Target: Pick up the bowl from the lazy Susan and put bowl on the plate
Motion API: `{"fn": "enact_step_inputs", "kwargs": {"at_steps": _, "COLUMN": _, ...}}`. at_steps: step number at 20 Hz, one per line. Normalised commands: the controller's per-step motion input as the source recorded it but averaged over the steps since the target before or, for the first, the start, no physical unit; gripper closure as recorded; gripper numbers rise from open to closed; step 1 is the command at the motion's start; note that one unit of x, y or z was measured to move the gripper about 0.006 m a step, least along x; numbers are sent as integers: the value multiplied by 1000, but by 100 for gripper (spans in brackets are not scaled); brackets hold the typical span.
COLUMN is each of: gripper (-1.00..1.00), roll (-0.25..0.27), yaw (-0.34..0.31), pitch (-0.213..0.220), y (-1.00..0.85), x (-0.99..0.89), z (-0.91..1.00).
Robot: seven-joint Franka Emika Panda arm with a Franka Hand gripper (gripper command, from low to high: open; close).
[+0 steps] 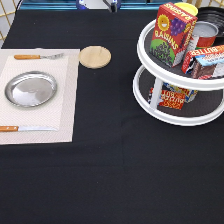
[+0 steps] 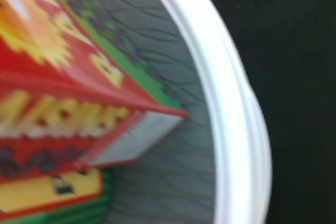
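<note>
The pick has not begun: the bowl [image 1: 214,14] appears to sit behind the raisin box [image 1: 172,32] on the lazy Susan [image 1: 156,92], and the plate [image 1: 30,90] is bare. The gripper is barely in view, so its state cannot be told. Reaching the bowl means clearing the box.

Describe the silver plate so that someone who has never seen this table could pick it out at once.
Start at the pale placemat on the black table, at the exterior view's left. The plate lies in its middle, between a fork above it and a knife below it. It is round, shiny metal with a raised rim, unlike the smaller tan wooden coaster off the mat.
</note>
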Motion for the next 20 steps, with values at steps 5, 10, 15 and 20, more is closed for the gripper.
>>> {"fn": "enact_step_inputs", "kwargs": {"at_steps": 5, "gripper": -100, "roll": 117, "yaw": -6, "pitch": -93, "y": 178, "x": -110, "z": -367}}
{"fn": "enact_step_inputs", "kwargs": {"at_steps": 10, "gripper": -100, "roll": 120, "yaw": 4, "pitch": -56, "y": -10, "x": -285, "z": -556}}
{"fn": "enact_step_inputs", "kwargs": {"at_steps": 15, "gripper": -100, "roll": 200, "yaw": 4, "pitch": 34, "y": -38, "x": -97, "z": -421}}
{"fn": "enact_step_inputs", "kwargs": {"at_steps": 20, "gripper": -100, "roll": 233, "yaw": -5, "pitch": 63, "y": -3, "x": -8, "z": -373}}
